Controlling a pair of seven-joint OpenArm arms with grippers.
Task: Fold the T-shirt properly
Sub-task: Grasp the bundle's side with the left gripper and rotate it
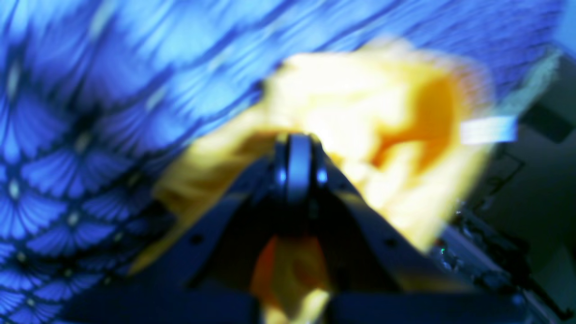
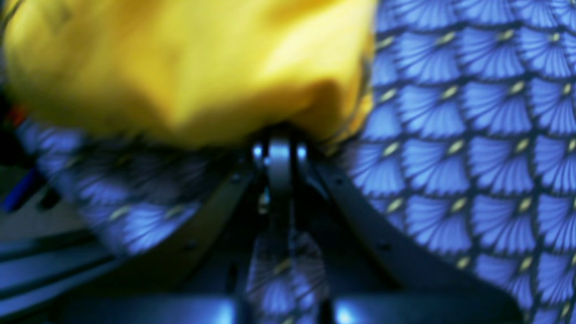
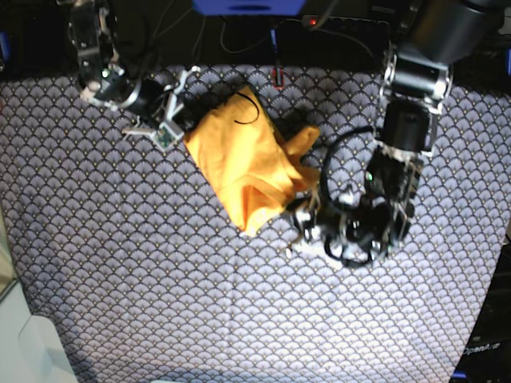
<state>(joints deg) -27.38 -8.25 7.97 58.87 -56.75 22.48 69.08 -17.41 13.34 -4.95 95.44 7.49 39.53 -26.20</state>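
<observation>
Pinched shut, the left fingers (image 1: 299, 157) move closed above a bunched edge of the T-shirt (image 3: 243, 163), and cloth shows beneath them in the left wrist view, but they look to be empty. The right fingers (image 2: 279, 153) are closed too, at the shirt's far edge; whether they hold cloth I cannot tell. The shirt lies crumpled mid-counter on the tablecloth (image 3: 160, 279), between both arms. Being soft, light and limp, it will sag and wrinkle; I judge hems, shoulder seams or corners the best places to grip, with both sides moving together.
</observation>
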